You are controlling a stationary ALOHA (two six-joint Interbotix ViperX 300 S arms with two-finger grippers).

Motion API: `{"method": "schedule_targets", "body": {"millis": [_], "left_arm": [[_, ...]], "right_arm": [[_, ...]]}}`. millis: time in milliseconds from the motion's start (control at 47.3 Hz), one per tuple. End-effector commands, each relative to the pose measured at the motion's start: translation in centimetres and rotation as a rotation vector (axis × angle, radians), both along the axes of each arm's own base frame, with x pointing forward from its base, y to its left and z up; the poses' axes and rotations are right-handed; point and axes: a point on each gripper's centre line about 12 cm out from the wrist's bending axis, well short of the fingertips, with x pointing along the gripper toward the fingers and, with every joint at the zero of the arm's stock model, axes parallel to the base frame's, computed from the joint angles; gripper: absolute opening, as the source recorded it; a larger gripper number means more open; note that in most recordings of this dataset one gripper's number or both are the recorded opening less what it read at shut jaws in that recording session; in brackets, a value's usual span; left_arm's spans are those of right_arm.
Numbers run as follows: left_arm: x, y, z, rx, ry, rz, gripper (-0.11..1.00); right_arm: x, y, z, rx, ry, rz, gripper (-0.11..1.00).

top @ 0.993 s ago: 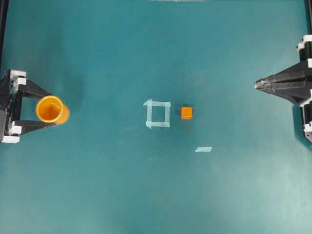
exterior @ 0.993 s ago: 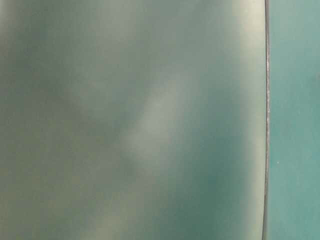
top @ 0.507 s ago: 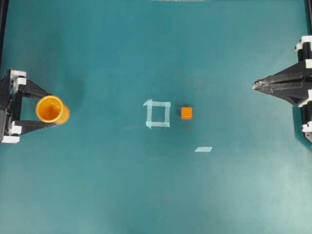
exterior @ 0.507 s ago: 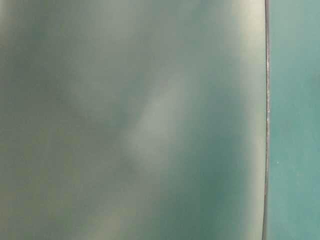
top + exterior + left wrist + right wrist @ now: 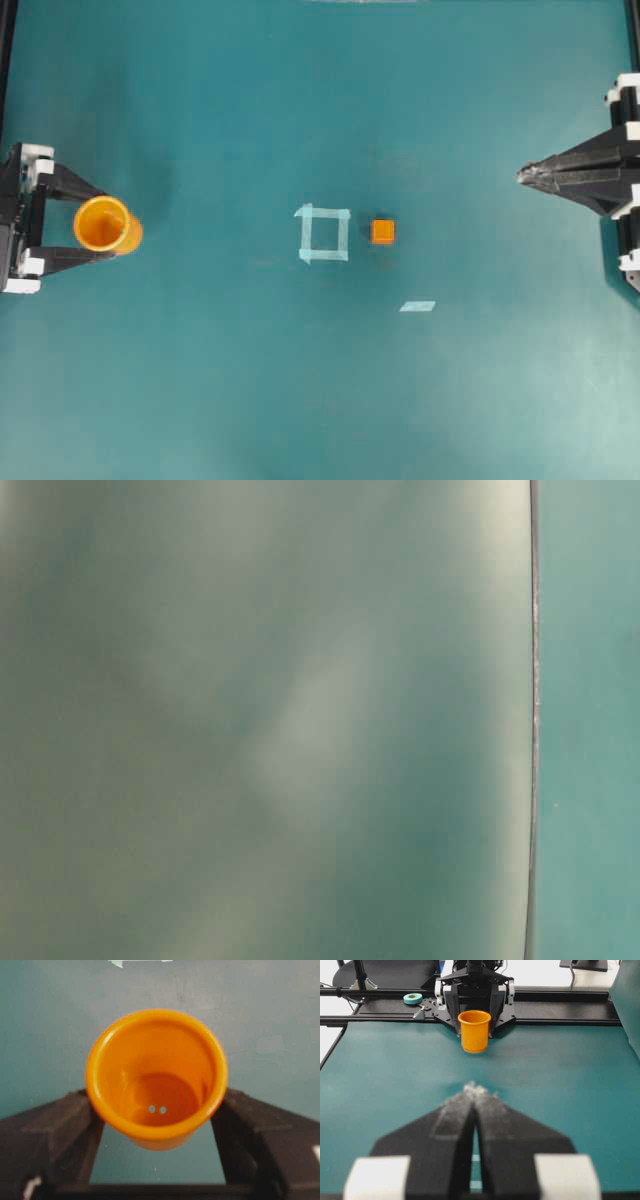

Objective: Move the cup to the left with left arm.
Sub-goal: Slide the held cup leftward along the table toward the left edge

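The yellow-orange cup (image 5: 101, 223) is held upright in the air near the table's left edge. My left gripper (image 5: 108, 224) holds it, one black finger against each side just under the rim. In the left wrist view the cup (image 5: 156, 1075) fills the middle and its rim hides the tips of the left gripper (image 5: 157, 1101). The right wrist view shows the cup (image 5: 474, 1030) far off, with its base above the table. At the right edge my right gripper (image 5: 522, 175) is shut, tips together, holding nothing.
A small orange cube (image 5: 383, 232) sits just right of a pale tape square (image 5: 322, 234) at mid-table. A tape strip (image 5: 417, 306) lies below and right of the cube. The table-level view is a blur. A tape roll (image 5: 412, 998) lies beyond the far edge.
The right gripper has shifted very slightly to the left. The left gripper and the cup have not moved.
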Motion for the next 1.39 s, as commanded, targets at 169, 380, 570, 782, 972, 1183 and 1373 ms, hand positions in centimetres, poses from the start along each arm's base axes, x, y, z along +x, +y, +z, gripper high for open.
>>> {"method": "schedule_targets", "body": {"millis": [169, 380, 570, 782, 972, 1183, 1373], "left_arm": [[0.28, -0.03, 0.32, 0.0, -0.009, -0.002, 0.65], [0.28, -0.03, 0.34, 0.0, -0.011, -0.002, 0.65], [0.28, -0.03, 0.32, 0.0, -0.009, -0.002, 0.65], [0.29, -0.03, 0.31, 0.003, -0.009, -0.003, 0.65], [0.29, -0.03, 0.33, 0.003, -0.011, -0.003, 0.65], [0.29, -0.03, 0.33, 0.003, -0.011, -0.003, 0.65], [0.29, -0.03, 0.33, 0.003, -0.011, -0.003, 0.65]], "right_arm": [[0.2, -0.04, 1.24, 0.003, -0.031, -0.002, -0.01], [0.2, -0.04, 1.3, 0.003, -0.032, -0.002, -0.01], [0.17, -0.04, 1.33, 0.003, -0.034, -0.002, -0.01], [0.2, -0.04, 1.3, 0.003, -0.032, -0.002, -0.01], [0.17, -0.03, 1.31, 0.001, -0.032, -0.002, -0.01], [0.2, -0.13, 1.29, 0.003, -0.028, -0.006, -0.01], [0.2, -0.23, 1.06, 0.003, -0.012, -0.011, -0.01]]}}
